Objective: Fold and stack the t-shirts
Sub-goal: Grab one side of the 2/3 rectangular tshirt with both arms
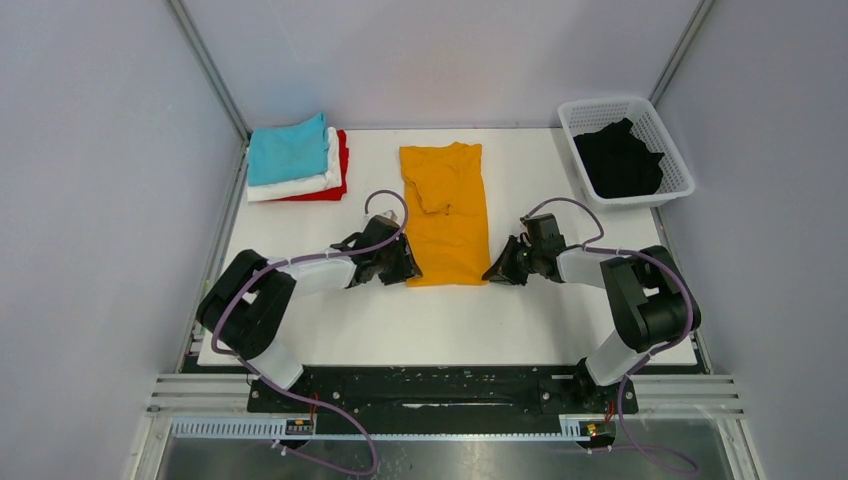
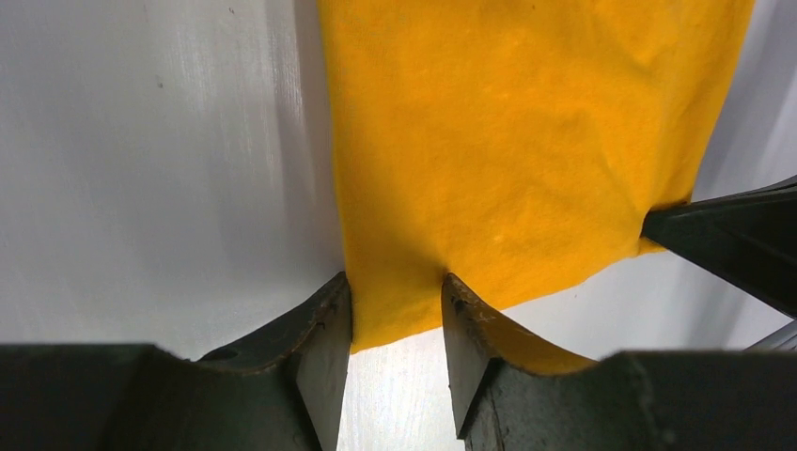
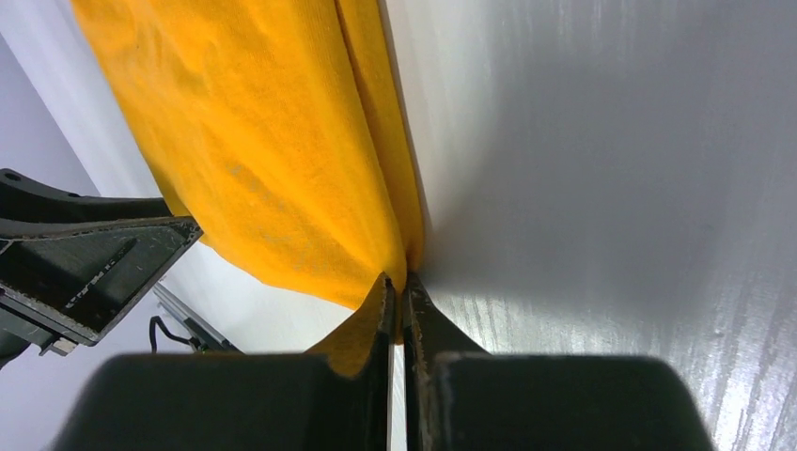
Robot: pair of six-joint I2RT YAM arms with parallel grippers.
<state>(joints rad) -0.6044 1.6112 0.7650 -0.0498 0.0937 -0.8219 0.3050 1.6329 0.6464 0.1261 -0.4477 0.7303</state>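
White tabletop between grey walls carries the mustard-orange t-shirt, laid lengthwise at its centre. We have the left gripper at the shirt's near left corner, jaws apart with the hem between them, and the right gripper pinched tight on the near right corner. We see the teal t-shirt, white t-shirt and red t-shirt stacked far left, and the black t-shirt in the basket far right.

Parted jaws of left gripper straddle mustard-orange t-shirt edge.

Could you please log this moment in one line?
left claw open astride orange shirt | right claw shut on it | folded stack far-left
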